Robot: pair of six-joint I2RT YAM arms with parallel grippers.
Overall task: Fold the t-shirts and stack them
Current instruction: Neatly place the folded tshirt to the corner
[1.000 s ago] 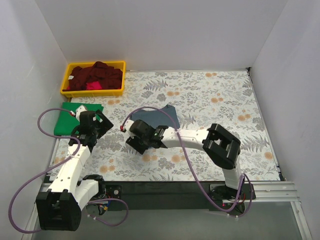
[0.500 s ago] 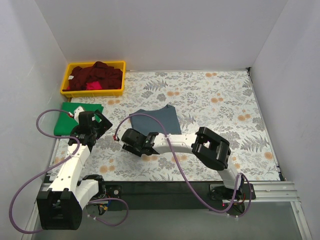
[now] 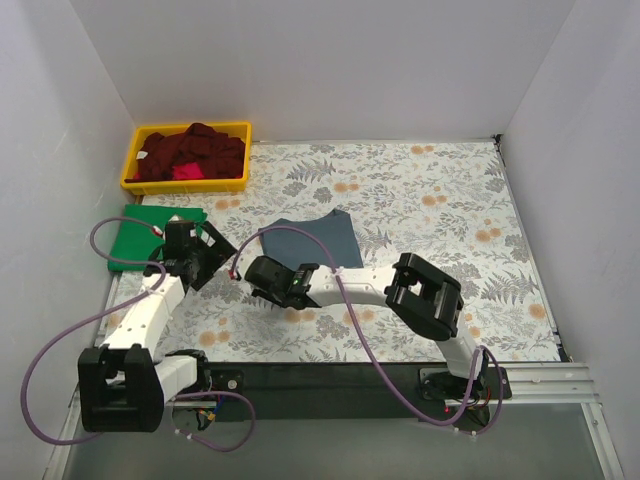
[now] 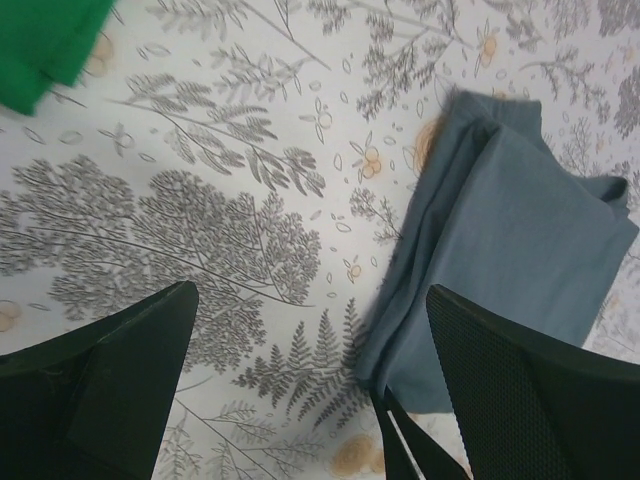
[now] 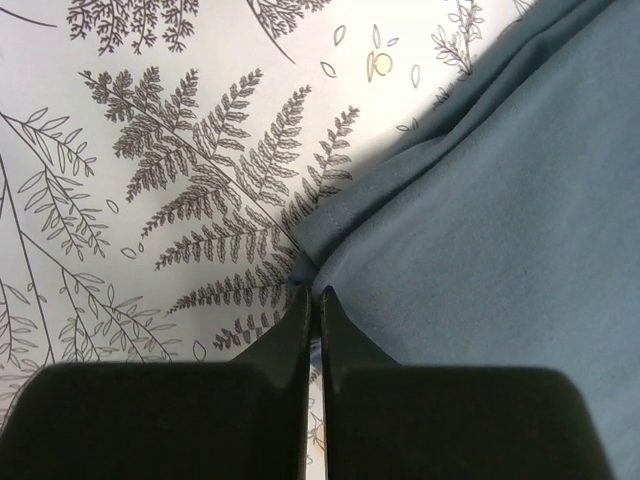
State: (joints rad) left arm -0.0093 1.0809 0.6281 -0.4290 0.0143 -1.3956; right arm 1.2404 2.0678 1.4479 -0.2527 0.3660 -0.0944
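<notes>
A slate-blue t-shirt [image 3: 318, 240] [image 4: 510, 240] [image 5: 500, 200] lies folded on the floral cloth near the middle. My right gripper [image 3: 262, 270] [image 5: 312, 296] is shut on its near-left corner, the hem pinched between the tips. Those tips [image 4: 388, 420] also show in the left wrist view. My left gripper [image 3: 207, 257] [image 4: 320, 400] hangs wide open over bare cloth just left of that shirt, holding nothing. A bright green t-shirt [image 3: 145, 235] [image 4: 45, 40] lies folded at the left edge. Dark red t-shirts [image 3: 190, 150] and a pink one [image 3: 185, 172] fill the bin.
The yellow plastic bin [image 3: 190, 127] stands at the back left. White walls close in the table on the left, back and right. The floral table cloth [image 3: 430, 220] stretches out to the right of the blue shirt.
My right gripper has closed on the blue shirt's corner. My left gripper has swung right, toward the blue shirt, and stayed open.
</notes>
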